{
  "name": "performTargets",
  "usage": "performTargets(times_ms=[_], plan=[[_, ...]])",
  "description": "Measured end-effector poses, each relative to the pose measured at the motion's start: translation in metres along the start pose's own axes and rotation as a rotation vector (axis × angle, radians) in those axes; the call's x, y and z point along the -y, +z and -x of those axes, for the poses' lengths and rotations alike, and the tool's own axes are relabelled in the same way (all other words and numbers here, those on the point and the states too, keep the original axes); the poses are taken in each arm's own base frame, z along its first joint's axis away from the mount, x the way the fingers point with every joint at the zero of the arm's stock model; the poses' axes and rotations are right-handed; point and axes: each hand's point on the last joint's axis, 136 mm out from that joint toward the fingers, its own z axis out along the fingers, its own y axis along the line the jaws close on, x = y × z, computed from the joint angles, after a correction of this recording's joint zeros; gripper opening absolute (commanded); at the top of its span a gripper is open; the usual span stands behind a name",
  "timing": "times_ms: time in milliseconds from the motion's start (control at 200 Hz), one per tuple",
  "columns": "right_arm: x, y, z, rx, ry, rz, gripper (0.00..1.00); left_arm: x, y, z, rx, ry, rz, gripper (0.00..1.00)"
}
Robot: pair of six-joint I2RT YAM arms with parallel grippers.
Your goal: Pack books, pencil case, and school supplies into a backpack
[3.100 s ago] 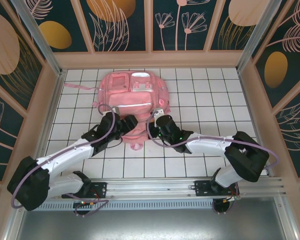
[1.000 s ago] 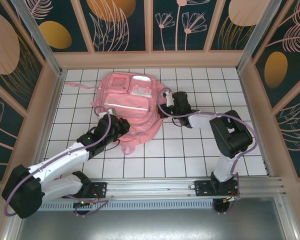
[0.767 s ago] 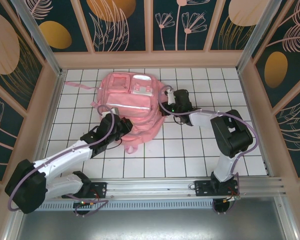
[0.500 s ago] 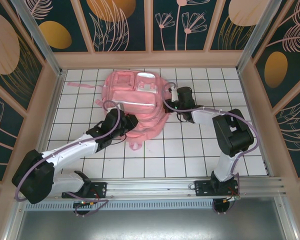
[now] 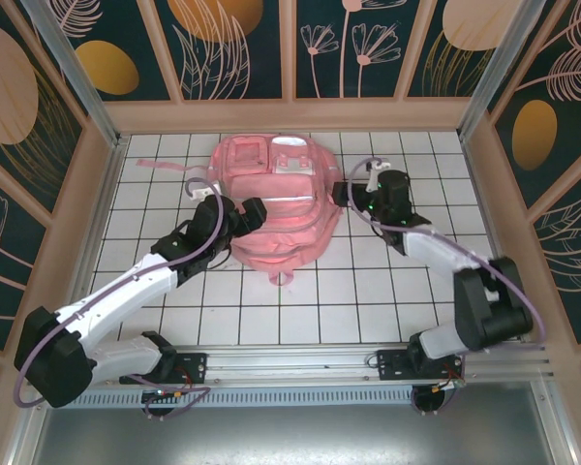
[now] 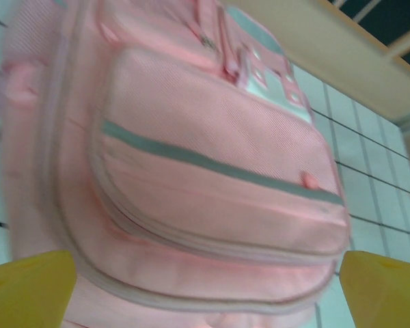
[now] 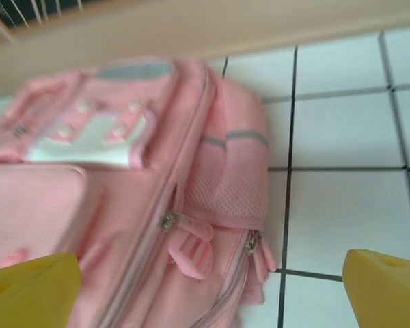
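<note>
I have the pink backpack [image 5: 276, 208] lying flat on the white tiled desk [image 5: 368, 291], front pockets facing up, toward the far wall and about midway across. One pink strap [image 5: 145, 165] trails off its far left corner onto the tiles. The left claw [image 5: 250, 213] sits at the backpack's left edge and the right claw [image 5: 354, 194] at its right edge, so the bag lies between them. From the left wrist camera the two yellow fingertips [image 6: 27, 290] stand wide apart at the bottom corners. The front pocket and its grey strip [image 6: 212, 164] lie ahead of them, and nothing is pinched. The right wrist camera shows the same: yellow fingertips [image 7: 389, 287] spread wide with nothing gripped. That claw faces the side of the bag, where I can see a mesh side pocket [image 7: 229, 188] and pink zipper pulls [image 7: 191, 246]. White tile shows on the right there. Both wrist pictures are a little blurred, so I cannot tell whether the zippers are fully closed.
</note>
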Motion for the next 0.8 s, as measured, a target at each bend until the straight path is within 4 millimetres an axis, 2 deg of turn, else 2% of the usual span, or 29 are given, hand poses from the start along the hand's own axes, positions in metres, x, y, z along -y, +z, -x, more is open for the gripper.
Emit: performTargets(times_ms=[160,340,480,576,716,796], plan=[[0.01,-0.052,0.02,0.185,-0.009,-0.061,0.99,-0.033,-0.007,0.041,0.146,0.03,0.131,0.99],[0.052,-0.087,0.017,0.325,-0.036,-0.261,0.99,-0.077,-0.017,0.091,0.354,0.016,0.294,0.99],[0.094,-0.095,-0.003,0.353,-0.068,-0.421,0.99,-0.121,-0.011,0.109,0.454,0.07,0.479,0.98],[0.121,-0.091,-0.021,0.306,-0.081,-0.514,0.99,-0.151,-0.002,0.117,0.464,0.119,0.605,0.99],[0.148,-0.085,-0.036,0.271,-0.087,-0.591,0.99,-0.207,-0.001,0.129,0.493,0.106,0.755,0.99],[0.16,-0.087,-0.042,0.275,-0.077,-0.609,0.99,-0.243,-0.008,0.123,0.514,0.077,0.806,0.99]])
